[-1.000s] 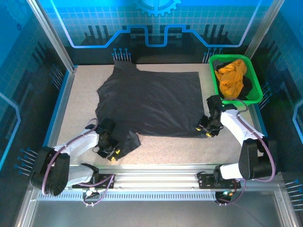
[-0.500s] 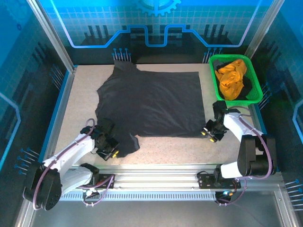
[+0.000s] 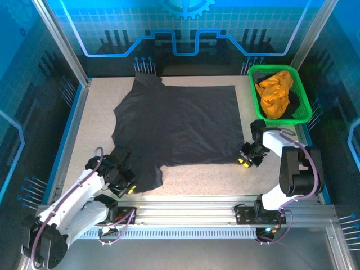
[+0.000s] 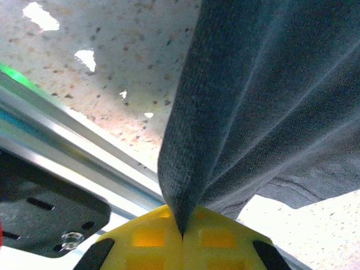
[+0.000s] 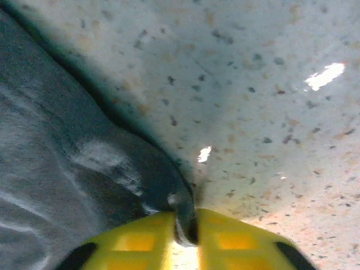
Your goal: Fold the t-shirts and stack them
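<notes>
A black t-shirt lies spread flat over the middle of the table. My left gripper is shut on the shirt's near left sleeve; up close the dark cloth rises out of the closed yellow pads. My right gripper is closing on the shirt's near right corner, and that hem is between its yellow pads. An orange t-shirt sits crumpled in the green basket at the back right.
The speckled table is bare along the left side and in front of the shirt. A metal rail runs along the near edge. Something dark lies in the basket beside the orange shirt.
My left gripper has drawn the sleeve down and left toward the near edge. My right gripper has come down onto the corner. The shirt has stretched flatter.
</notes>
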